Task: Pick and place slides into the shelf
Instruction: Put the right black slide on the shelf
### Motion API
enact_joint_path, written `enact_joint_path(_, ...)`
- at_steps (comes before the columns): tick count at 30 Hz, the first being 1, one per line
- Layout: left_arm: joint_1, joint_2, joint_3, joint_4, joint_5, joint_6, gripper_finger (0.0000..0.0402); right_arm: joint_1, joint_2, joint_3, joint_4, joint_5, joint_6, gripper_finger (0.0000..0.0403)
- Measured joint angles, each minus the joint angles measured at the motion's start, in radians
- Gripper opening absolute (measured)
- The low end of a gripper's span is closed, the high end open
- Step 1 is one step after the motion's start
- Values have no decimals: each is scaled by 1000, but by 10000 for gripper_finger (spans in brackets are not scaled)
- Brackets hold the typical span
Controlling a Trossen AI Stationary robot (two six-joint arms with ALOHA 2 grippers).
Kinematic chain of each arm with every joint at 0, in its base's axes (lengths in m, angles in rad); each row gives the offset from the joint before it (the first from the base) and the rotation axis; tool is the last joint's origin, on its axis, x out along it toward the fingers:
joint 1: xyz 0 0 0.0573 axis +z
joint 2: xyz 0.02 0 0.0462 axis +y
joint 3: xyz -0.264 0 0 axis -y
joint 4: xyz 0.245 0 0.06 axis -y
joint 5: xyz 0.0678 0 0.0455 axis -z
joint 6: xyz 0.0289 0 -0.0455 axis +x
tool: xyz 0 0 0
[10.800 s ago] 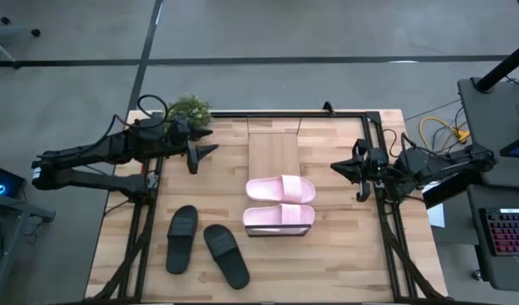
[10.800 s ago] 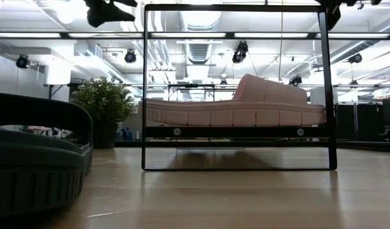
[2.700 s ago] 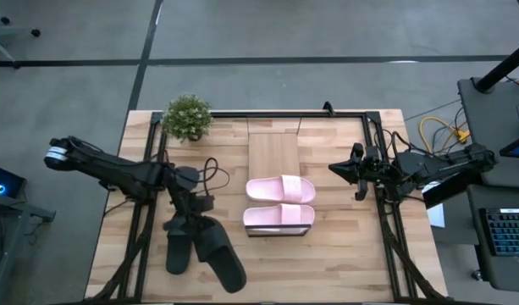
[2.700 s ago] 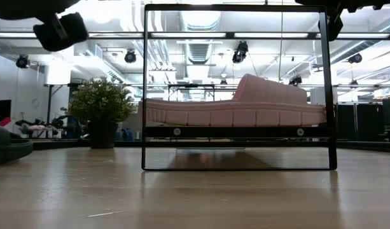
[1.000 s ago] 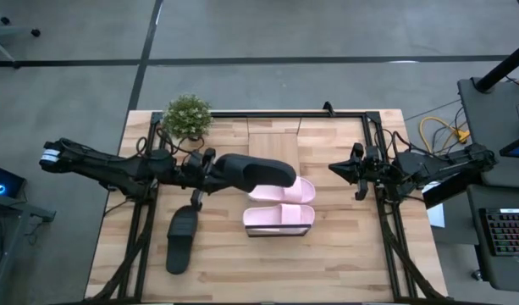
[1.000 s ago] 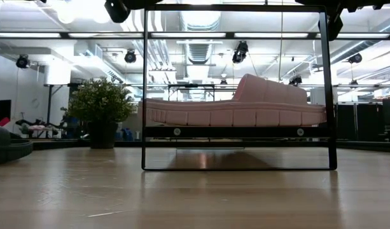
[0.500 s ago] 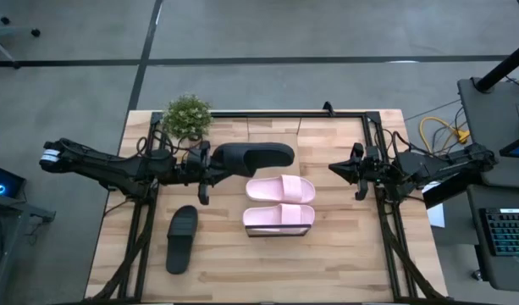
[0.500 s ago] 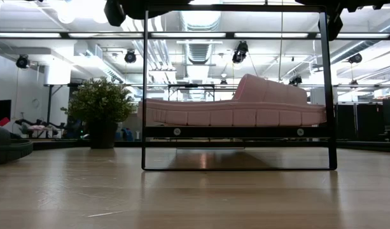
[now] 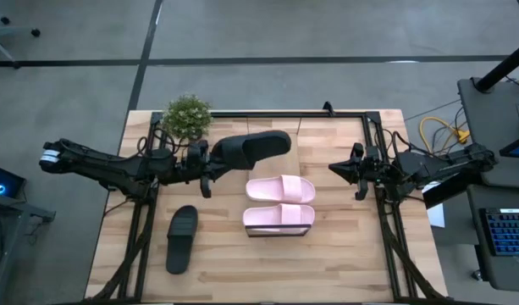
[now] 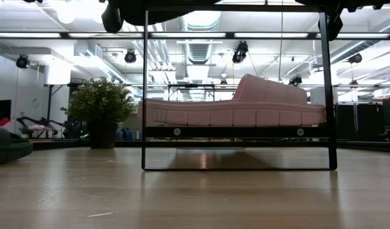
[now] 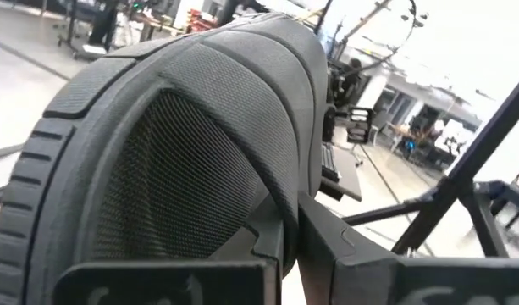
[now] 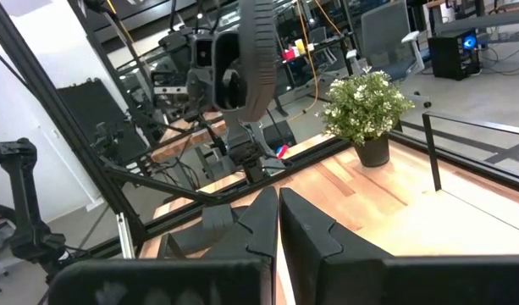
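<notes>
My left gripper [image 9: 208,161] is shut on a black slide [image 9: 252,147], which hangs in the air over the far half of the shelf [image 9: 294,163]. Seen from the right wrist, this slide [image 12: 252,59] stands on its edge. Two pale pink slides [image 9: 280,190] [image 9: 278,217] lie side by side on the shelf's near half. A second black slide [image 9: 182,239] lies flat on the tabletop at the near left. My right gripper [image 9: 337,168] waits shut and bare at the table's right edge. My left gripper pinches the edge of the black slide's strap [image 11: 280,222] between its two fingers, at the slide's left end. The fingers come level from the table's left. The slide is lifted clear, turned on its side, and reaches out toward the right beyond the fingers.
A small potted plant [image 9: 188,117] stands at the far left corner, close behind my left arm. The shelf's thin dark frame [image 10: 144,89] rises around the board. Cables and a desk [image 9: 496,110] lie beyond the table's right edge.
My left gripper has carried the black slide toward the table's far edge, from over the farther pink slide to over the shelf's bare far half. The slide's free end has swung farther away. The gripper has stayed shut on it.
</notes>
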Motion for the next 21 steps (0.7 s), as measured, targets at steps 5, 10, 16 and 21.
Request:
enact_joint_path(5,26,-1,1,-1,9,-41,0,0,0,0,0,0,0,9)
enact_joint_path(10,75,-2,25,-1,49,-64,0,0,0,0,0,0,0,9)
enact_joint_path(16,166,9,106,-87,155,-60,0,0,0,0,0,0,0,9)
enact_joint_path(21,261,38,175,-163,266,-66,0,0,0,0,0,0,0,9)
